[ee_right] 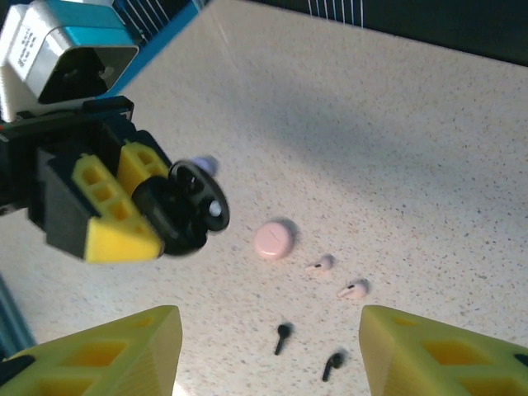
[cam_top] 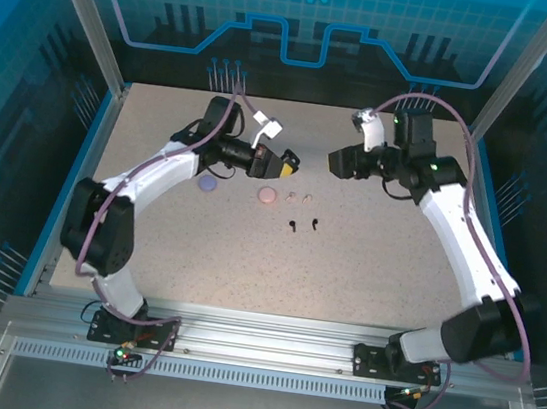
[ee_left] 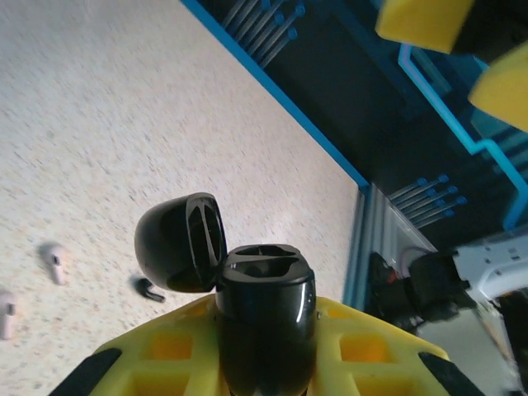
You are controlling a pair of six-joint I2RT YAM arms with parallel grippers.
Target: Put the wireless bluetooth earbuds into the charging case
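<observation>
My left gripper [cam_top: 284, 166] is shut on a black charging case [ee_left: 266, 318], held off the table with its lid [ee_left: 177, 243] hinged open and both sockets bare. Two black earbuds [ee_right: 281, 337] [ee_right: 333, 364] lie on the table, and two pale pink earbuds [ee_right: 322, 263] [ee_right: 355, 289] rest just beyond them. My right gripper [ee_right: 268, 363] hangs open above the black pair, its yellow fingers [ee_right: 107, 355] wide apart with nothing between them. It faces the left gripper [ee_right: 124, 206] across a short gap. No lilac earbuds can be seen.
A closed pink round case [cam_top: 268, 196] lies beside the pink earbuds. A closed lilac round case [cam_top: 207, 184] sits further left, under the left arm. The speckled table [cam_top: 365, 277] is walled by blue rails and aluminium posts.
</observation>
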